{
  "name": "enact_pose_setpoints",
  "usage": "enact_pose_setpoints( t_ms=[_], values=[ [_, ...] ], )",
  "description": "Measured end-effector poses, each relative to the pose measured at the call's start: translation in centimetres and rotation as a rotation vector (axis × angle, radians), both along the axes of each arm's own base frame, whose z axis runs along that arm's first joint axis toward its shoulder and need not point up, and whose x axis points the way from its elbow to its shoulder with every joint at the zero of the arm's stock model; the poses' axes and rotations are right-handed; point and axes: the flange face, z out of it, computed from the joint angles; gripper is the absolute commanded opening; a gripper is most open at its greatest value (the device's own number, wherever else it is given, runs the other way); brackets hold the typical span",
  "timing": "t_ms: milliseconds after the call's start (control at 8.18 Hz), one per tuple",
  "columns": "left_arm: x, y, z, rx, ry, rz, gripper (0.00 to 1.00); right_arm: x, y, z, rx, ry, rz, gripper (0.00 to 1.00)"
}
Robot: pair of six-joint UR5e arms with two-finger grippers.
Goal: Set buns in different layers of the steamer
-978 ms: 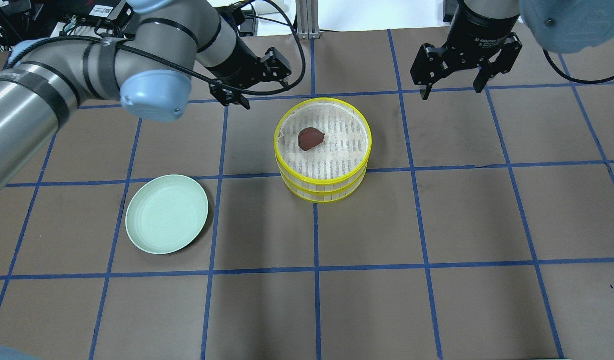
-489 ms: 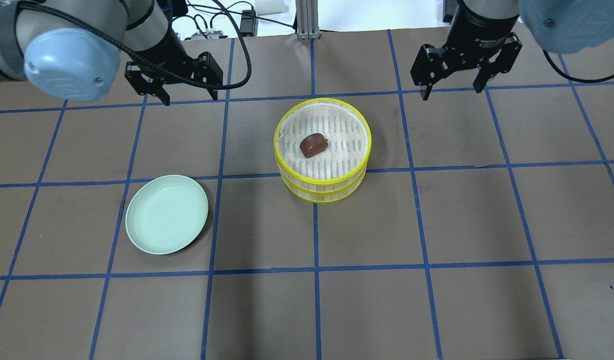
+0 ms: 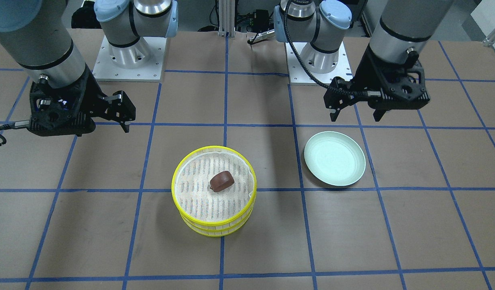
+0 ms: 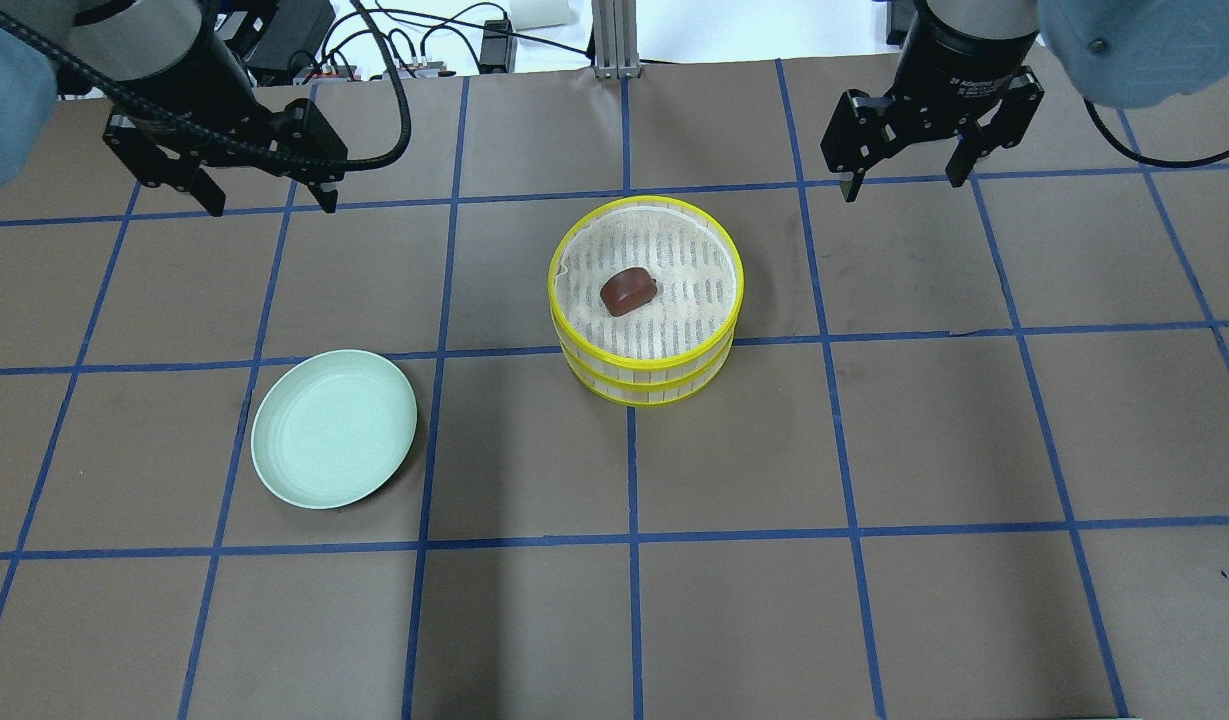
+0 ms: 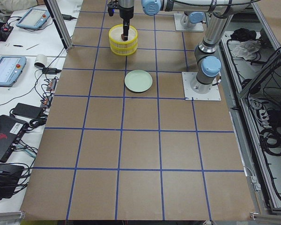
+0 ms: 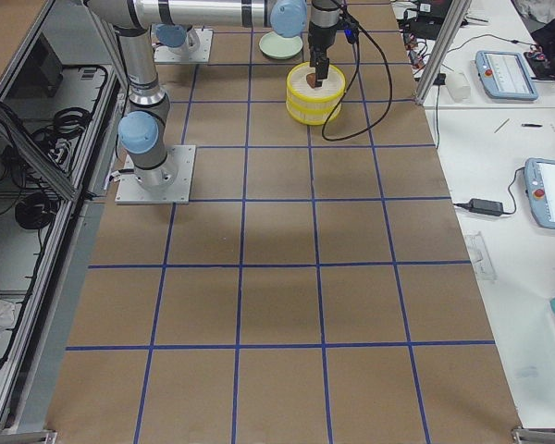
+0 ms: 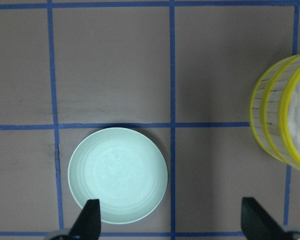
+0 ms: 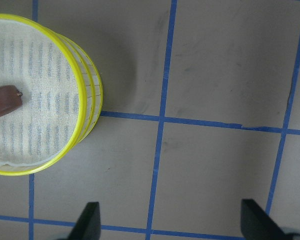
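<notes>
Resting in the top tray of the steamer, the brown bun lies between the two pincers and well apart from both. The left pincer hangs wide and empty above the surface, near the plate. The right pincer hangs wide and empty on the steamer's other side.

Left pincer, right pincer: agape
</notes>
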Motion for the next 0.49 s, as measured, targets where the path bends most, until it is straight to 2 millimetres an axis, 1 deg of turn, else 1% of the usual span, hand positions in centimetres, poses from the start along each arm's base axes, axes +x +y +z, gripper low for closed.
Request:
enact_pose_setpoints(
  t_ms=[245, 489],
  values=[
    [0.3, 2.5, 2.0, 0.008, -0.020, -0.004, 1.00, 0.0, 0.0, -0.1, 0.002, -0.004, -0.002, 1.00],
    [0.1, 3.6, 2.7, 0.009, -0.005, -0.004, 1.00, 0.0, 0.0, -0.1, 0.002, -0.004, -0.003, 1.00]
  ],
)
